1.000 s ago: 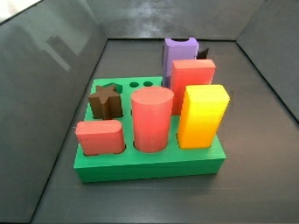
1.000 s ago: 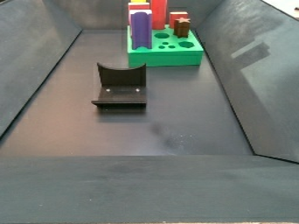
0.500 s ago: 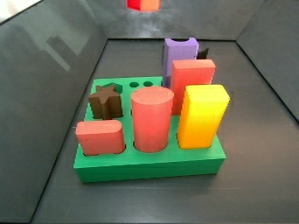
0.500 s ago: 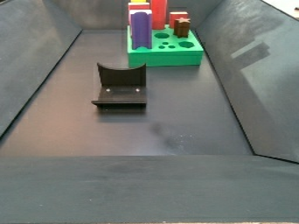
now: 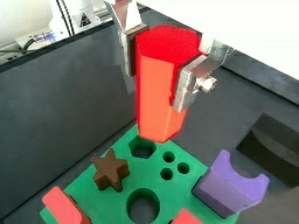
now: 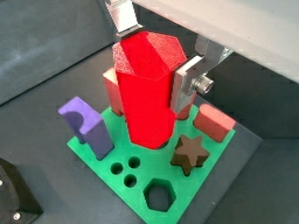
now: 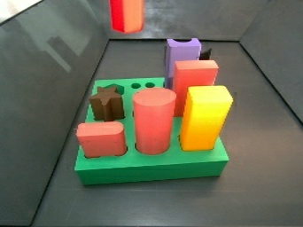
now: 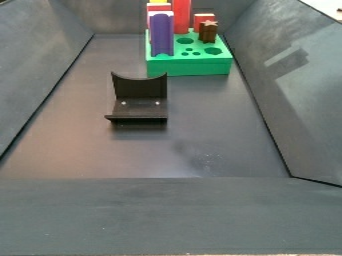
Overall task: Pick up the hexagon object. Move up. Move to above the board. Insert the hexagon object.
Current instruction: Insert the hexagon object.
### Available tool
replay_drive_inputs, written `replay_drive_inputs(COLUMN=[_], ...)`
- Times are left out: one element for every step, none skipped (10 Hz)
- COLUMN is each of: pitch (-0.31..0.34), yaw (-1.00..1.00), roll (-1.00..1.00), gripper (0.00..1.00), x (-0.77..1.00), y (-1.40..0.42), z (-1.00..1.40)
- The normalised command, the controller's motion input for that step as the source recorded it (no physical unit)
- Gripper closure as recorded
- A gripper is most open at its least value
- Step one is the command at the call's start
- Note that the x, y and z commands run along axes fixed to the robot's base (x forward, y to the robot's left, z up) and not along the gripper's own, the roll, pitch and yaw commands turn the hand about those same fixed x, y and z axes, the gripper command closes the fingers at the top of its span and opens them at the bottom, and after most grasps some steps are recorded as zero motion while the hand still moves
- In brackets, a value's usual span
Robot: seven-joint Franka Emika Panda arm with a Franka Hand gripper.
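**A:** What takes up the most room?

**B:** A dark floor [image 8: 174, 150] with sloping grey walls around it. In a side view most of that floor lies bare, from the near edge up to the fixture [image 8: 138, 98], a dark L-shaped bracket on a base plate. The board [image 8: 189, 62], a bright green thick block, sits beyond the fixture, near the far wall and well apart from it.

**A:** What stands on the board?

**B:** In a side view, a yellow block [image 7: 205, 116] at the near right corner, a fat salmon-red cylinder [image 7: 154, 121] beside it, a salmon-red block [image 7: 101, 138] at the near left corner, another salmon-red block [image 7: 190, 75] behind, a purple piece [image 7: 182, 50] at the far edge and a brown star [image 7: 106, 101] on the left. Small round holes [image 7: 145, 86] lie open just beside the star. A wrist view also shows an empty hexagonal hole [image 6: 163, 198] near one board edge.

**A:** Where is the hexagon object?

**B:** The hexagon object [image 5: 162, 79], bright red and upright, hangs in the air above the board, touching nothing below. In a side view only its lower end [image 7: 127, 13] shows at the top edge of the picture.

**A:** And the tool?

**B:** The tool [image 5: 163, 54] is clamped on the hexagon object near its top, one silver finger [image 5: 195, 73] pressed flat against each side, in both wrist views [image 6: 156, 59]. Open air surrounds the peg's lower end.
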Motion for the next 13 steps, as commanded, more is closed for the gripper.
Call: replay_drive_inputs(pitch=[-0.093,-0.093,-0.051,-0.051,-0.044,-0.029,-0.061,-0.074,-0.087,-0.137,-0.116,-0.11,-0.143], yaw=[0.0,0.02,0.06,0.03,0.04,0.05,0.04,0.03,0.03,0.0,0.0,0.0,0.0], roll=[0.01,0.0,0.02,0.0,0.0,0.02,0.01,0.0,0.0,0.0,0.0,0.0,0.0], gripper=[1.0,1.0,1.0,1.0,1.0,1.0,1.0,1.0,1.0,1.0,1.0,1.0,1.0], x=[-0.13,-0.06,-0.09,-0.11,-0.12,-0.16,-0.18,-0.17,-0.18,-0.09,-0.12,-0.11,-0.18], y=[0.0,0.04,0.02,0.06,0.08,0.09,0.07,0.07,0.06,0.01,0.04,0.04,0.0], z=[-0.47,-0.45,-0.4,-0.38,-0.36,-0.37,-0.41,-0.42,-0.44,-0.58,-0.53,-0.53,-0.57])
